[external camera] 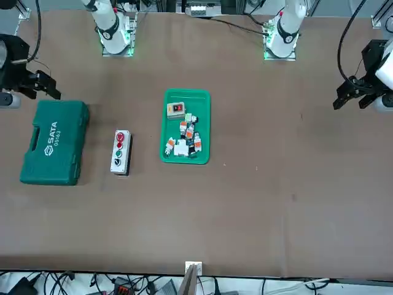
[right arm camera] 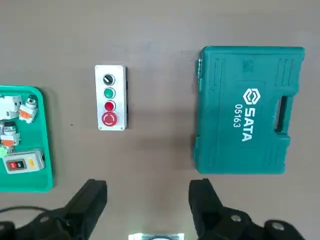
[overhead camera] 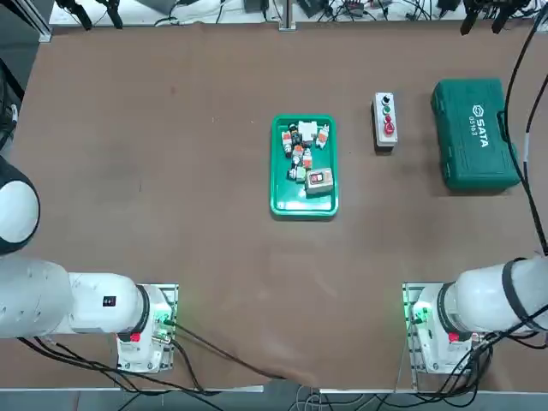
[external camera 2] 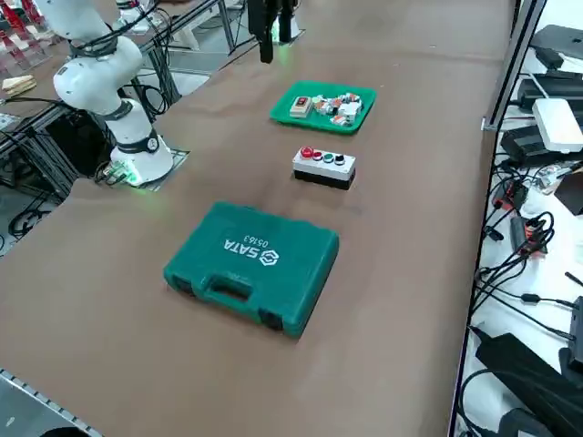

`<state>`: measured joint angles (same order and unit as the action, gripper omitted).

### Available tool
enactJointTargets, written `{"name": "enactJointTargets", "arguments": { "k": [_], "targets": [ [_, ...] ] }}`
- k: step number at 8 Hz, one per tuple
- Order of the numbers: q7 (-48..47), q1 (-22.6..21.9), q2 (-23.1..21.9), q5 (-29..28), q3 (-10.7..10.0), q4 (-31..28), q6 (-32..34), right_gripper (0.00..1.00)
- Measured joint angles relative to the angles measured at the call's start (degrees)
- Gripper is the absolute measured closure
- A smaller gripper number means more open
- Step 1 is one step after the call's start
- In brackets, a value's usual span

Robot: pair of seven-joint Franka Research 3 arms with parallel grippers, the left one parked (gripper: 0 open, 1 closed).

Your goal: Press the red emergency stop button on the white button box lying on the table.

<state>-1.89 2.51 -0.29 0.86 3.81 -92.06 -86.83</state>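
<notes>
Red stop button [right arm camera: 109,119] sits at one end of the white button box [right arm camera: 111,97]; the row on the lid runs black knob [right arm camera: 108,79], green button [right arm camera: 109,93], a smaller red button [right arm camera: 109,105], then the large red one. In the top view the large red button [overhead camera: 388,128] is at the end of the box [overhead camera: 385,122] nearest the robot's side. Box lies flat on the brown table [overhead camera: 171,171], between the green tray [overhead camera: 304,205] of small parts and the green tool case [overhead camera: 475,133], apart from both, closer to the tray.

Step in hand, as judged: the approach has not begun. Nothing touches the box.

Right claw [right arm camera: 147,195]: fingers spread wide, nothing held. It hangs high above the table, well apart from the box, on the robot's side of it. In the wrist view the box appears beyond the fingertips and offset toward the tray-side finger [right arm camera: 90,197], so the button is not centred under the claw. In the front view the claw [external camera: 43,86] shows at the table edge just beyond the case [external camera: 54,142].

Next move, as judged: shift over the box until the large red button lines up, probably narrow the fingers for a solid tip, then come straight down on it. Risk: the smaller red button lies just beside the target, so a misaligned descent could strike that instead.
</notes>
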Motion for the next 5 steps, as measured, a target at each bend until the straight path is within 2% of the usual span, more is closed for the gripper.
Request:
{"name": "enactJointTargets", "arguments": {
  "k": [3, 5],
  "targets": [
    [0.0, -2.4, -3.5, 0.0, -2.8, -4.0, -1.0, 0.00],
    [0.0, -2.7, -4.5, 0.0, -3.2, -5.3, -1.6, 0.00]
  ]
}}
